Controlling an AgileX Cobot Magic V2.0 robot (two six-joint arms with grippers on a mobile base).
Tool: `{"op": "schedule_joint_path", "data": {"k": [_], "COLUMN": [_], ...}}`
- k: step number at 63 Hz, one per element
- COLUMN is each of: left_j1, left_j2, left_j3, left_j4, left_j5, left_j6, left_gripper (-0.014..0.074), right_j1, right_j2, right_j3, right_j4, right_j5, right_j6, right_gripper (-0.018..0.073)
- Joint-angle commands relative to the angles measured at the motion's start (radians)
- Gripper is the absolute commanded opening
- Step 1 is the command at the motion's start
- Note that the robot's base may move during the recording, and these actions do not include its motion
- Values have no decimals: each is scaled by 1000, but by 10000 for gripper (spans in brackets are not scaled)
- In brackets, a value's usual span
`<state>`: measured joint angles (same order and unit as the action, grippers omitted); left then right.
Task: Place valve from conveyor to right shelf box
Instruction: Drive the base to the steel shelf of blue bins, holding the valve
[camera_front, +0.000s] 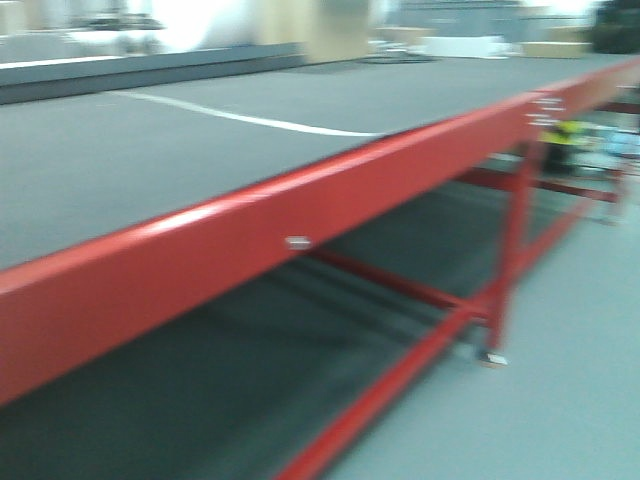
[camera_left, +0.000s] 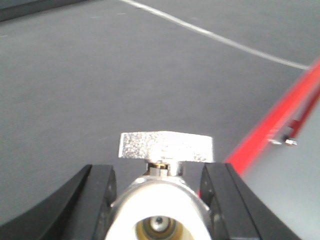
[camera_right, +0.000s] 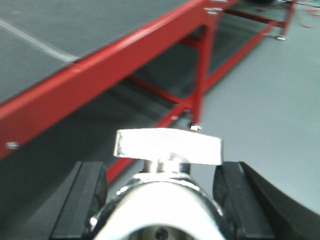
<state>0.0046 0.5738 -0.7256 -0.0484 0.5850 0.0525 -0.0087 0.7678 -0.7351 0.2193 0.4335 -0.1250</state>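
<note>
Valves, two: left valve (camera_left: 166, 147) clamped in left gripper (camera_left: 157, 187) over conveyor (camera_front: 150, 150); right valve (camera_right: 168, 147) clamped in right gripper (camera_right: 160, 187).

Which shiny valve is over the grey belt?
The left gripper's valve: grey belt lies beneath it. The right gripper's valve hangs outside the red rail, above the floor.

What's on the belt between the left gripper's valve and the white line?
Nothing. In the left wrist view, only bare grey conveyor stretches from the valve held in the left gripper to the white line.
</note>
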Motion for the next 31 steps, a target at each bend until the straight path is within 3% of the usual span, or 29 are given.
{"op": "schedule_joint_path", "data": {"k": [1, 31], "left_j1": [-5, -5], "left_j2": [-6, -6], "left_j3": [-5, -5], "left_j4": [-9, -9], "left_j5": [-53, -53], "left_j6": [-2, -2], "left_gripper": [-111, -111], "right_j1": [-5, -5], "right_j2": [-12, -12], "right_j3": [-9, -9], "right_j4": [4, 4], "right_j5": [-76, -76], "right_j6": [-6, -6], "right_gripper": [-163, -163]}}
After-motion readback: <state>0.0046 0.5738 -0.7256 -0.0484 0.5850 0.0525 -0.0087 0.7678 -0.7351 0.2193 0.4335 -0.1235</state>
